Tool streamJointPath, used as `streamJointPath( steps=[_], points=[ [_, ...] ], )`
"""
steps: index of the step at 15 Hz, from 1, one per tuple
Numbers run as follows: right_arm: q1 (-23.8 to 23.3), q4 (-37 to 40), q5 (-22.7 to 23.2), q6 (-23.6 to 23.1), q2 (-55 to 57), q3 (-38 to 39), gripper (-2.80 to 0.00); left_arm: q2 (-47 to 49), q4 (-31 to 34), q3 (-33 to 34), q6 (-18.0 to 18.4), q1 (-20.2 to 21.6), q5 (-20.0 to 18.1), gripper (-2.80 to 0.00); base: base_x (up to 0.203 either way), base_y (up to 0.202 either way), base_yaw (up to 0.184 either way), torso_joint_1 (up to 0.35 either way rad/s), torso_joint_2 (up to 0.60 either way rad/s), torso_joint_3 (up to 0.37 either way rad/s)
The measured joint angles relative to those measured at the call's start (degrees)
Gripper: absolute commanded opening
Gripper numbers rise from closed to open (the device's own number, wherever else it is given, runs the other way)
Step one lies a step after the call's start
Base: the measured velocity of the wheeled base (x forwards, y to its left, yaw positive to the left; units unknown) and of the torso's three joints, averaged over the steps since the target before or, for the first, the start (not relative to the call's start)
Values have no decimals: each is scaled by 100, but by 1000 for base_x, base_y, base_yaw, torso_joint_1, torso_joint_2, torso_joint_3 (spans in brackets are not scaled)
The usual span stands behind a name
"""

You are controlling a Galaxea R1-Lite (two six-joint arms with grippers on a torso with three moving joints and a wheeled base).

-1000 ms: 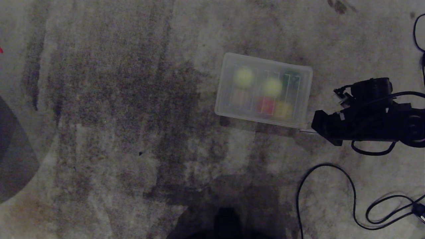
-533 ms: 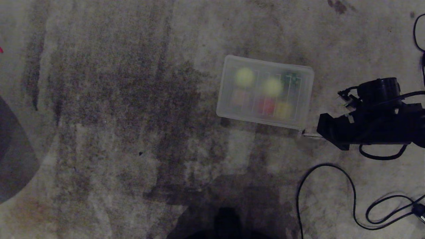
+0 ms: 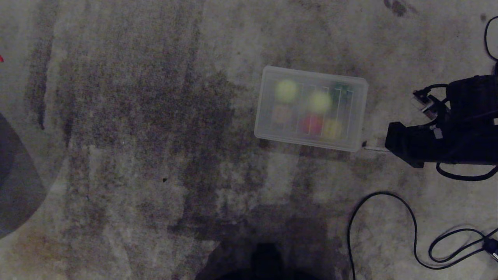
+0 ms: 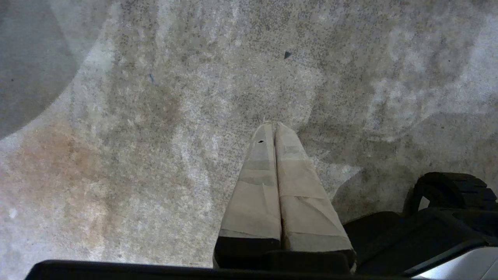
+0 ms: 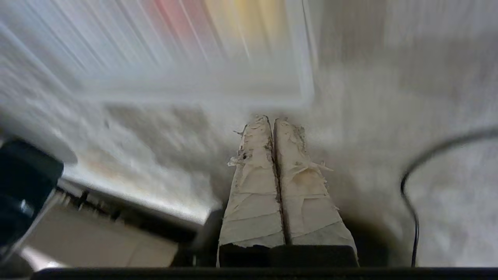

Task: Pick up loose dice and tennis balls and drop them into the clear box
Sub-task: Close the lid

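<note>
Right end effector (image 3: 365, 146) has drawn back from the seemingly lidded clear box (image 3: 311, 109).

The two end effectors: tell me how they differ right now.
The right end effector reaches toward a corner of the covered clear box; the left end effector hangs over bare carpet. The right one's tape wrap is frayed, the left one's smooth. The right shows in the head view, the left doesn't. Both are shut and empty.
</note>
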Motion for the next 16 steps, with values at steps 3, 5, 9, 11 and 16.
streamJointPath(
  steps=[3, 5, 9, 11, 16],
  points=[
    [-2, -483, -298, 2, 183, -57, -280, 0, 0, 0, 0, 4, 2, -280, 0, 0, 0, 0, 0, 0],
    [22, -810, -344, 9, 384, -120, -280, 0, 0, 0, 0, 4, 2, -280, 0, 0, 0, 0, 0, 0],
    [169, -1081, -325, 411, 764, -333, -280, 0, 0, 0, 0, -2, 2, -280, 0, 0, 0, 0, 0, 0],
    [182, -1320, -316, 479, 898, -363, -280, 0, -1, 0, 0, 4, 2, -280, 0, 0, 0, 0, 0, 0],
    [141, -1350, -336, 381, 1068, -378, -280, 0, 0, 0, -1, 0, 0, -280, 0, 0, 0, 0, 0, 0]
  ],
)
